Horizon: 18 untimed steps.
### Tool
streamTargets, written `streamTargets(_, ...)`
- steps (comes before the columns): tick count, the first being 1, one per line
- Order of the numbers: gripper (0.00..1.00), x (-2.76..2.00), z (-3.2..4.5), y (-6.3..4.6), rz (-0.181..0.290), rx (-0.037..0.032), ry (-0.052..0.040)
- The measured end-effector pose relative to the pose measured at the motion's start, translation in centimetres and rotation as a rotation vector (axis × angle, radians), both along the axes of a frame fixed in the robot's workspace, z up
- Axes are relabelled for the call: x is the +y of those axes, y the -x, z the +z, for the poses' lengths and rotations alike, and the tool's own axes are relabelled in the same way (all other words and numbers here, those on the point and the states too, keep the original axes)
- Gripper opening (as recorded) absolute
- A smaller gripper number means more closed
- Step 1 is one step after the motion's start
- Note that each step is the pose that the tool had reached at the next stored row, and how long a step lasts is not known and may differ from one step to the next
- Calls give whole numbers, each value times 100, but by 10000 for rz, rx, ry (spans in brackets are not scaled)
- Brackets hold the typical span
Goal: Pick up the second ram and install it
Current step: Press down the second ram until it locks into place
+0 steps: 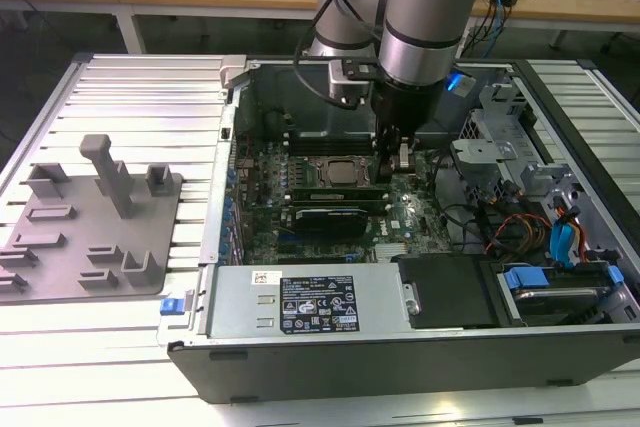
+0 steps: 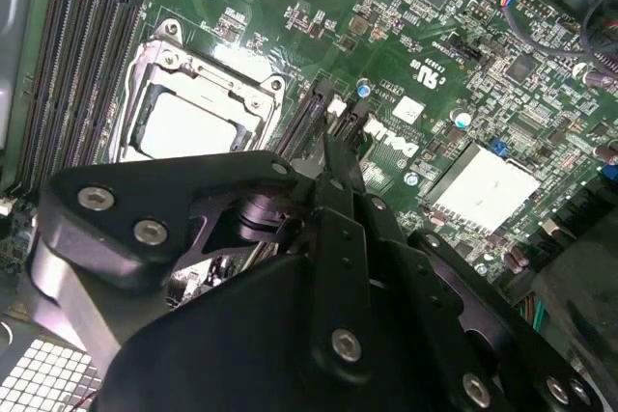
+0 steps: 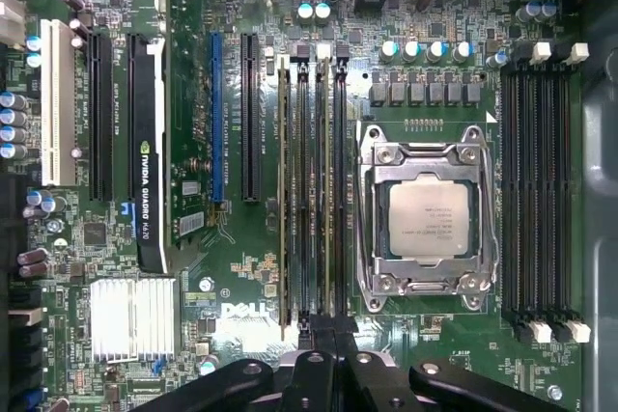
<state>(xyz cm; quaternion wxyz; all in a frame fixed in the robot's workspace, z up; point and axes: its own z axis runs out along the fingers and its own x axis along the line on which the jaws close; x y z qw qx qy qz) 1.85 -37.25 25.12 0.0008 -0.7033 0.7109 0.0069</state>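
The second ram (image 3: 325, 190) stands on edge in the bank of memory slots beside the processor socket (image 3: 430, 219), and another stick (image 3: 283, 190) sits two slots over. In the exterior view both green sticks (image 1: 335, 191) lie low inside the open computer case. My gripper (image 1: 392, 169) reaches straight down at the end of those slots nearest that view's right. Its black fingertips (image 3: 333, 327) are pressed together, in line with the end of the second ram. Whether they touch it I cannot tell. In the second wrist view my gripper (image 2: 331, 147) narrows to one point over a slot end.
A grey fixture plate (image 1: 90, 217) with upright blocks lies on the slatted table at the exterior view's left. Around the slots are a graphics card (image 3: 145, 171), a silver heat sink (image 3: 130, 311) and a second slot bank (image 3: 541, 190). The power supply (image 1: 310, 302) and cables (image 1: 520, 217) crowd the case.
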Motion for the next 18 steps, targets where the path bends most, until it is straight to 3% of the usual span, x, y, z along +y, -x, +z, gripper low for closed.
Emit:
streamTargets(4, 8, 0, 0, 50, 0, 0, 1)
streamTargets(18, 8, 0, 0, 605, 1, -24, 1)
